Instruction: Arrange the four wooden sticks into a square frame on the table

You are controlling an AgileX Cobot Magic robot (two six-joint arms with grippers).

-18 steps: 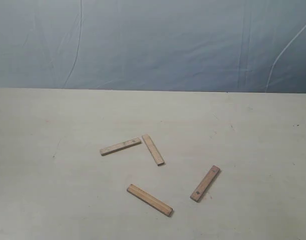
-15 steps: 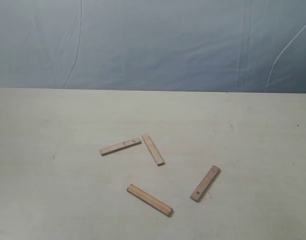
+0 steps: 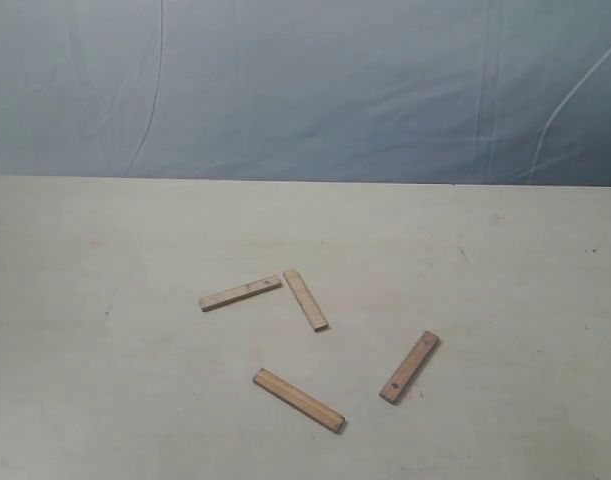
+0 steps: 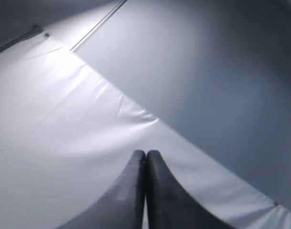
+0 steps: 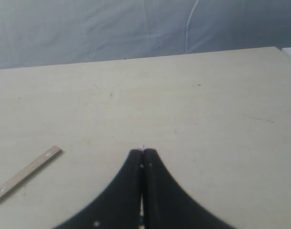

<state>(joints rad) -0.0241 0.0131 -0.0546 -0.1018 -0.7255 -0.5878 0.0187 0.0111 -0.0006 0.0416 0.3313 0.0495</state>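
Note:
Four light brown wooden sticks lie loose on the pale cream table (image 3: 95, 380), forming no square. One stick (image 3: 240, 293) and another stick (image 3: 305, 298) nearly meet at one end. A third stick (image 3: 298, 399) lies nearer the front. The fourth stick (image 3: 409, 367), with a small dark mark, lies to the right, and one stick (image 5: 27, 174) also shows in the right wrist view. Neither arm appears in the exterior view. My left gripper (image 4: 145, 152) is shut and empty, facing the grey-white backdrop. My right gripper (image 5: 143, 151) is shut and empty above bare table.
A wrinkled blue-grey cloth backdrop (image 3: 305, 90) rises behind the table's far edge (image 3: 305, 181). Faint scuffs and specks mark the table surface.

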